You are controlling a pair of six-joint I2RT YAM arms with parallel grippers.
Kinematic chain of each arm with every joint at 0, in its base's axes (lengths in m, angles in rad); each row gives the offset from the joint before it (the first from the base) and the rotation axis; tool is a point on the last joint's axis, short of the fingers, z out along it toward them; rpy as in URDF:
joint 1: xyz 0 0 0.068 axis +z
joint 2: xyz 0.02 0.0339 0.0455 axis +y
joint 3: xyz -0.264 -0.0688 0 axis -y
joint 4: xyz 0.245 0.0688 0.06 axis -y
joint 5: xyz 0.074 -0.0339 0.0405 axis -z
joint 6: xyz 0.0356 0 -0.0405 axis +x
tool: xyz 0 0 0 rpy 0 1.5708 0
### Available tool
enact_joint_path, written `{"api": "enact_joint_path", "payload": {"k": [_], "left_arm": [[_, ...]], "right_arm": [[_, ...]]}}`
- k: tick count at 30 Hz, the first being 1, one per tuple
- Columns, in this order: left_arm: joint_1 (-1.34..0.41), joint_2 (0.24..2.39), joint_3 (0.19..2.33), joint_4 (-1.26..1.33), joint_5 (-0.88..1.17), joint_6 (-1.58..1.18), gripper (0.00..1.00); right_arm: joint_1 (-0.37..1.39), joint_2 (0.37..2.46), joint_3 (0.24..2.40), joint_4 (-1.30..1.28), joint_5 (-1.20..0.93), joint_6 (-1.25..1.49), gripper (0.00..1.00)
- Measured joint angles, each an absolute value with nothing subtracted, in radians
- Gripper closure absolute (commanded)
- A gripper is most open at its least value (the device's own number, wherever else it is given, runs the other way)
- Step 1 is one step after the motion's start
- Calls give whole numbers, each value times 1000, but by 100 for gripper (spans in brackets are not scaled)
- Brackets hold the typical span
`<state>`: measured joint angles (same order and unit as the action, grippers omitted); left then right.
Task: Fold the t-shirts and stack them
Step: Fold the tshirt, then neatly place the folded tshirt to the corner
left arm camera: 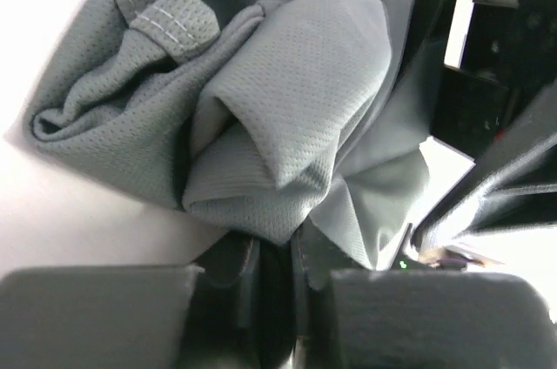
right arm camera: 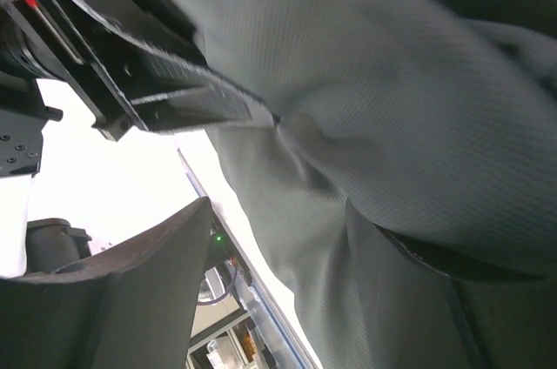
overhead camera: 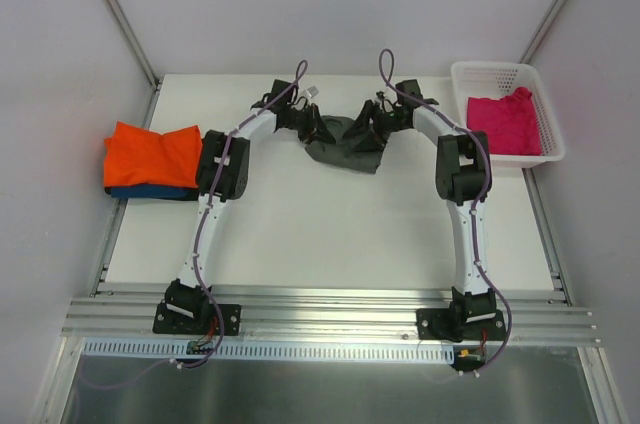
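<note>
A dark grey t-shirt [overhead camera: 347, 147] lies bunched at the back middle of the table. My left gripper [overhead camera: 318, 130] is shut on its left edge; in the left wrist view the jaws [left arm camera: 277, 251] pinch a fold of the grey cloth [left arm camera: 287, 99]. My right gripper [overhead camera: 368, 126] is at the shirt's right edge. In the right wrist view its jaws [right arm camera: 278, 243] stand apart, with grey cloth [right arm camera: 392, 108] draped over the right finger. A folded bright orange t-shirt [overhead camera: 152, 153] lies on a blue t-shirt [overhead camera: 150, 191] at the far left. A magenta pink t-shirt [overhead camera: 503, 122] lies in the basket.
The white mesh basket [overhead camera: 553, 124] stands at the table's back right corner. The orange and blue stack overhangs the table's left edge. Metal frame posts rise at both back corners. An aluminium rail [overhead camera: 330, 309] runs along the near edge by the arm bases.
</note>
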<state>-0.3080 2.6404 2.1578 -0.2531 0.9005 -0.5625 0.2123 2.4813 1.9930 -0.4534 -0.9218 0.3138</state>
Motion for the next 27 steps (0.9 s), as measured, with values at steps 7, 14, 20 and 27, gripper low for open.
{"api": "enact_joint_path", "payload": {"k": [7,14,20,27], "left_arm": [[-297,2525,1984,-282,884,-550,100],[-211,2334,1835,-458,807,-398,100],[-76,2101,1755,-619,720,-233,100],[2,1915,1703,-731,616,-98,100]], "right_arm": [[213,2481,1993,-455,-927,313,33],[177,2450,1978,-478,-942,311,33],[72,2388,1974,-501,-934,281,33],[20,2365,1972,-511,-923,264,32]]}}
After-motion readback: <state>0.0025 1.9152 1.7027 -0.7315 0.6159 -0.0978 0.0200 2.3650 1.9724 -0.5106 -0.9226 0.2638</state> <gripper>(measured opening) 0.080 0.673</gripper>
